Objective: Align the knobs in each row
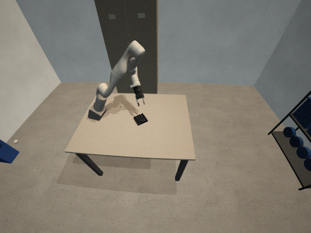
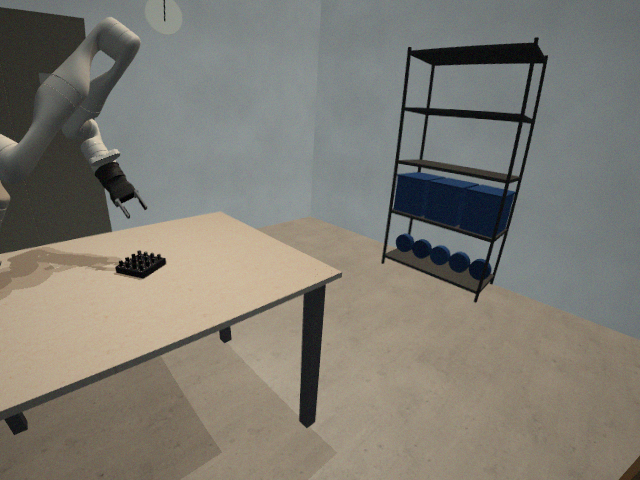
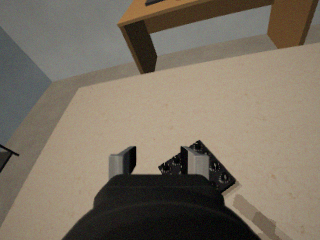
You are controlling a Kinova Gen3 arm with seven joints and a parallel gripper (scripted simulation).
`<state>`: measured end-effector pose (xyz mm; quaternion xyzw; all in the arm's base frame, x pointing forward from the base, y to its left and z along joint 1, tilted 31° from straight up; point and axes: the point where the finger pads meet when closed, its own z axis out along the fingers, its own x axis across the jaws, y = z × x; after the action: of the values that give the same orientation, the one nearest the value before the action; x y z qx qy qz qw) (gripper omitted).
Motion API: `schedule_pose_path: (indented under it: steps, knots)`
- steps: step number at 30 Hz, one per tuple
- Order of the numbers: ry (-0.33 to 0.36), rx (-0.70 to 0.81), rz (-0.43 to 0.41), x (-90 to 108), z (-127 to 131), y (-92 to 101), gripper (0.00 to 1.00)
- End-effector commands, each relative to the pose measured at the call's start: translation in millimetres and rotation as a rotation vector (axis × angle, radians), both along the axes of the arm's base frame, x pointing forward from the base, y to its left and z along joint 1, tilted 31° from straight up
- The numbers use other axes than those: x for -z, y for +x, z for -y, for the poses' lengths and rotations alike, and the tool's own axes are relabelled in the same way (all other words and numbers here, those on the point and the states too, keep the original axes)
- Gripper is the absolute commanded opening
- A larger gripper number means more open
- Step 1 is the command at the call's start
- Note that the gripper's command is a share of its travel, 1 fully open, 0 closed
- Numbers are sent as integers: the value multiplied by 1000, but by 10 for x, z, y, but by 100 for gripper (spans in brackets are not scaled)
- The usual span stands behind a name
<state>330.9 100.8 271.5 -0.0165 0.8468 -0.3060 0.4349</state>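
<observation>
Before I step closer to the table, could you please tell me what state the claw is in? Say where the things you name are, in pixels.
Claw (image 1: 141,103) (image 2: 135,205) (image 3: 158,155): open, holding nothing, above the table (image 1: 160,135) (image 2: 217,279) (image 3: 240,100).

Knob box (image 1: 140,119) (image 2: 144,265) (image 3: 220,181) on table (image 1: 160,140) (image 2: 206,279) (image 3: 150,107), R of arm base (image 1: 95,114) in top view.
</observation>
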Motion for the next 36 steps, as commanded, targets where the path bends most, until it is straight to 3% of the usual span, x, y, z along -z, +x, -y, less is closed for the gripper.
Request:
schedule_pose_path:
  steps: [1, 16, 36]
  knots:
    - [-2, 0, -1, 0, 5, 1, 100]
    - [-135, -63, -138, 144, 84, 23, 100]
    - [-190, -94, -201, 211, 119, 31, 100]
